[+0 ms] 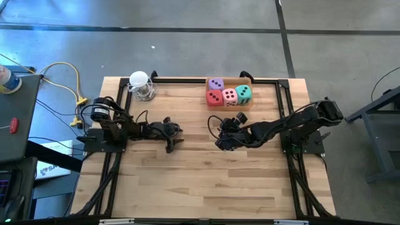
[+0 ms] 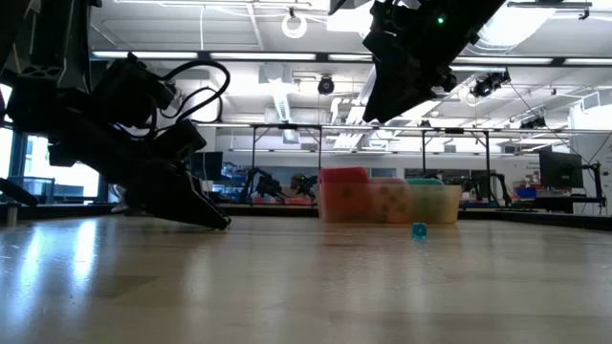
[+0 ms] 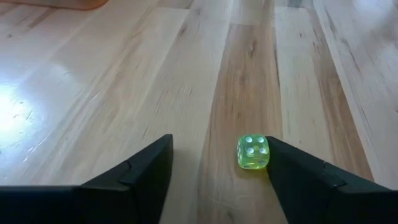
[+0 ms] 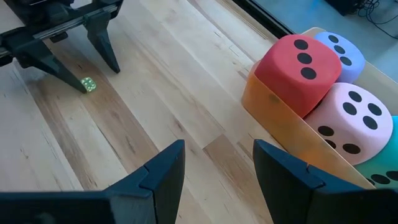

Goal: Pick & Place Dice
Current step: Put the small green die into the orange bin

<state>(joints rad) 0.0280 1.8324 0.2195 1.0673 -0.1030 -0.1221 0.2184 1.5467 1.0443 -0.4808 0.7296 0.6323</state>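
Observation:
Four large soft dice lie in an open tan box [image 1: 248, 79] at the table's far side: purple [image 1: 215, 84], red [image 1: 215, 98], pink [image 1: 230, 96] and teal [image 1: 244, 94]. A tiny translucent yellow-green die [image 3: 253, 152] rests on the bare wood at mid-table. My left gripper [image 3: 217, 168] is low over the table and open, one finger on each side of this small die. My right gripper [image 4: 217, 165] hangs open in the air just in front of the box, touching nothing. My left gripper touches the small die only with the inner side of one fingertip [image 3: 277, 163], against the die's side face [image 3: 264, 155]. The other finger stands well apart from it. The fingers slant down from the table's left side. The die sits flat on the wood.
The box's near wall [image 4: 273, 112] stands close to my right gripper. A tiny teal die [image 2: 419, 230] lies on the table before the box. A white-topped glass object [image 1: 140, 86] stands at the far left. A black frame rail [image 1: 181, 79] runs round the table.

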